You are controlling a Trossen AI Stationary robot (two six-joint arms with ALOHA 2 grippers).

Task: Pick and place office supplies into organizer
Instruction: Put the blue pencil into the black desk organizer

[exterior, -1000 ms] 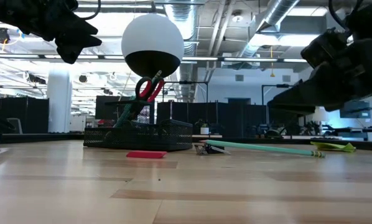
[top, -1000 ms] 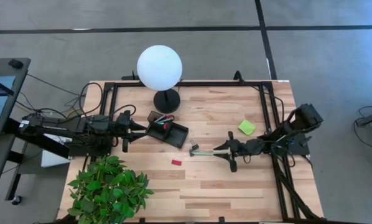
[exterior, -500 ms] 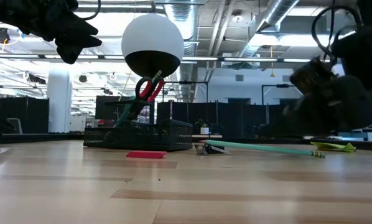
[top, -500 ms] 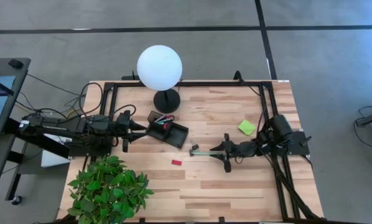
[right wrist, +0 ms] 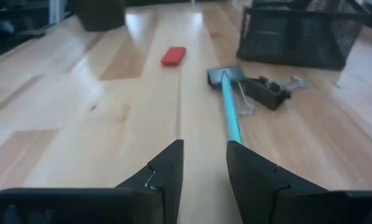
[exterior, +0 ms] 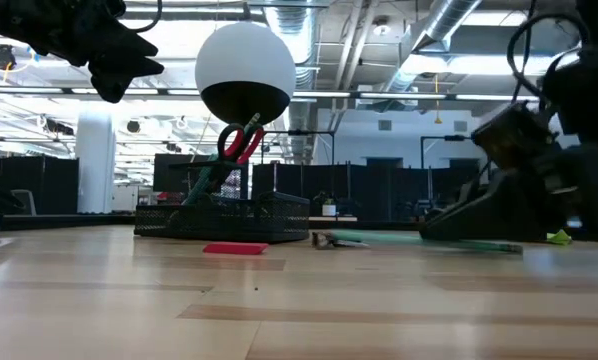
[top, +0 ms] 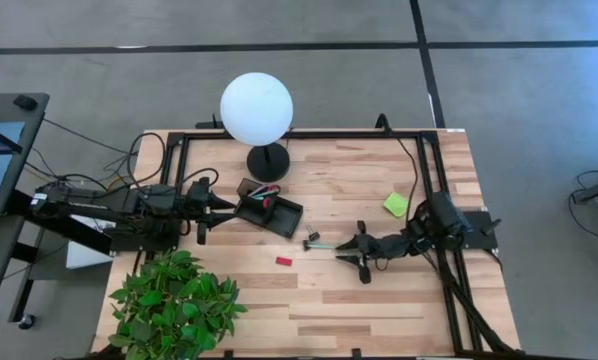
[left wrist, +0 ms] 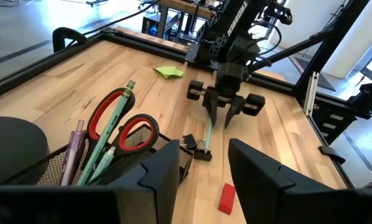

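Reaching low over the table right of centre in the high view, the right gripper (top: 351,252) points toward the frame's left with its fingers spread apart and nothing between them; the light-green pen (top: 324,246) lies flat on the wood partly ahead of those fingertips and partly beneath the fingers, and whether they touch it I cannot tell; in the right wrist view the same pen (right wrist: 230,111) runs away from the gap between the two dark fingers (right wrist: 163,171), with black clips (right wrist: 265,91) lying at its far end; the small red block (top: 283,261) sits on bare wood lower left of the pen, apart from it; the lime-green sticky-note pad (top: 396,204) lies to the upper right of the right gripper, near the table's rail; the organizer (top: 270,209), a black mesh tray, stands left of centre below the lamp base (top: 267,161) with its white globe (top: 256,108); the red-handled scissors (left wrist: 122,125) stand tilted inside it beside several pens (left wrist: 74,158); the left gripper (top: 216,206) waits just left of the organizer, raised above the table in the low view, its jaws parted and empty; a green plant (top: 175,305) fills the lower left corner of the table.
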